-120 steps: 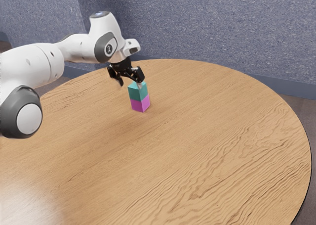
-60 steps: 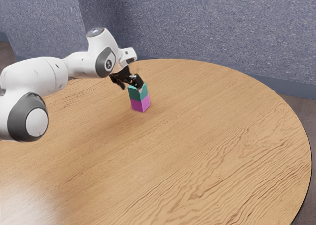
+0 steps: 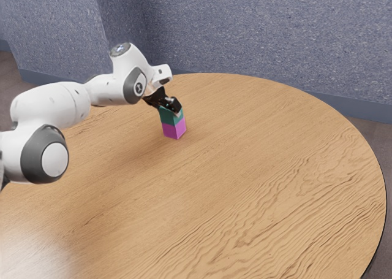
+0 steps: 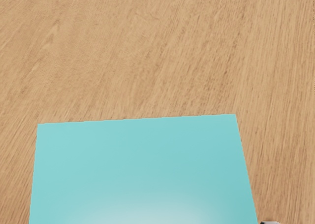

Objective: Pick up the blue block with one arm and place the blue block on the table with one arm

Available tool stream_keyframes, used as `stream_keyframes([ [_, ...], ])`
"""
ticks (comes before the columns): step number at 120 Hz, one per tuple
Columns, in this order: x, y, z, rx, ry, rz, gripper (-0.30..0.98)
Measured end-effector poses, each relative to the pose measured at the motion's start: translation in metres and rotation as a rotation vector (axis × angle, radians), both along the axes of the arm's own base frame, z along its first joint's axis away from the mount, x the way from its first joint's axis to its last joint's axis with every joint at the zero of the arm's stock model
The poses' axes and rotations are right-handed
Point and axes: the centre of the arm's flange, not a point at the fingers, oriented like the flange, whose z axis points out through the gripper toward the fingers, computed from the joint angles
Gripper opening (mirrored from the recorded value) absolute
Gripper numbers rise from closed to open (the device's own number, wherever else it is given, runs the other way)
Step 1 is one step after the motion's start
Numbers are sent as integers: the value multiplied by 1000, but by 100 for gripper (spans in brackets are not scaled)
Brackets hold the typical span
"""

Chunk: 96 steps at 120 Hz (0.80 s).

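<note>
The fingers of the gripper are held apart at the blue block — a narrow gap is left between one fingertip and its edge, so nothing is gripped. The blue block is stacked on a magenta block — itself set upright on the wooden table.

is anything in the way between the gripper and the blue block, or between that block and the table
Nothing visible stands between the gripper and the blue block. The pink block sits directly under it, between it and the table, so it would probably have to go down beside the stack.
</note>
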Motion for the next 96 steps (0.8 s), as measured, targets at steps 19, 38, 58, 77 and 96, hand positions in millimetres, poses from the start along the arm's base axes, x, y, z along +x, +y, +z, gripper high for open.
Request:
stream_keyframes([
  [19,1,1,-1,7,-8,-9,41],
  [38,1,2,2,17,-15,-11,34],
  [58,4,-5,19,22,-35,-25,31],
  [77,7,-116,23,23,-56,-182,34],
  [96,0,-159,-15,53,-49,-225,36],
])
